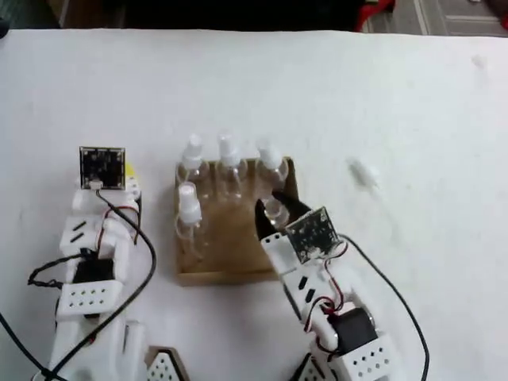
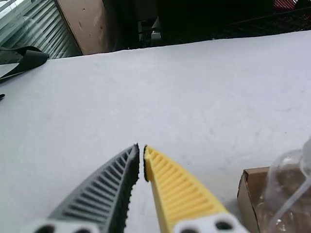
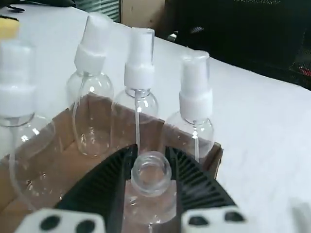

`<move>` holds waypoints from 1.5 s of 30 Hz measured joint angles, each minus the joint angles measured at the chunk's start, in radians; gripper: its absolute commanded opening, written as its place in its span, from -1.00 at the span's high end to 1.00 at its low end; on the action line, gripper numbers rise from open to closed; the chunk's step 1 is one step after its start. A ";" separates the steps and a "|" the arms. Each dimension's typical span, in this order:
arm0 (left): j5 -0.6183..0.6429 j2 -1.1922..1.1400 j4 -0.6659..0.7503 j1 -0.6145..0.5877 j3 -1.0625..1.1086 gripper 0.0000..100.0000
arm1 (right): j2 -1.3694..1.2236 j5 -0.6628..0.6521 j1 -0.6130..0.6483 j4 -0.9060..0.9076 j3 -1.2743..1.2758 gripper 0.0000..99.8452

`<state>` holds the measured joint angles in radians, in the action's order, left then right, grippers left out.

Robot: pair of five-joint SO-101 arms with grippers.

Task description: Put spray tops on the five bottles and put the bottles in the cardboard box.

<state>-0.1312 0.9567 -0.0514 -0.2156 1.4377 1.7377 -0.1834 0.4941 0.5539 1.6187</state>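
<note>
The right claw (image 3: 151,151) is clamping the neck of the open bottle (image 3: 151,180), probably holding it upright and steady so a top can go on. The left claw (image 2: 141,158) is hanging with its jaws pressed together on nothing, just beside the box, apparently waiting its turn. The table (image 1: 397,95) is carrying everything. The cardboard box (image 1: 226,276) is sitting between the two arms, within reach of both. Four capped bottles (image 3: 136,104) are standing inside it, three along the far wall, leaving room near the held bottle. The last spray top (image 1: 363,172) is lying on the table, well apart from the box's right side, and seems to be waiting for collection.
</note>
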 measured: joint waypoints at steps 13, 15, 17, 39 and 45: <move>0.000 0.000 0.000 0.000 0.000 0.95 | 0.015 -0.046 0.061 -0.002 0.029 0.76; 0.000 0.000 0.000 0.000 0.000 0.95 | 0.008 -0.075 0.095 -0.005 0.046 0.71; 0.000 0.000 0.000 0.000 0.000 0.95 | -0.003 -0.091 0.120 -0.005 0.048 0.71; 0.000 0.000 0.000 0.000 0.000 0.95 | -0.011 -0.086 0.080 0.083 -0.049 0.47; 0.000 0.000 0.000 0.000 0.000 0.95 | -0.011 -0.066 0.029 0.158 -0.158 0.47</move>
<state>-0.1312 0.9567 -0.0514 -0.2156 1.4377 1.7269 -0.2493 0.5232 0.7119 1.4607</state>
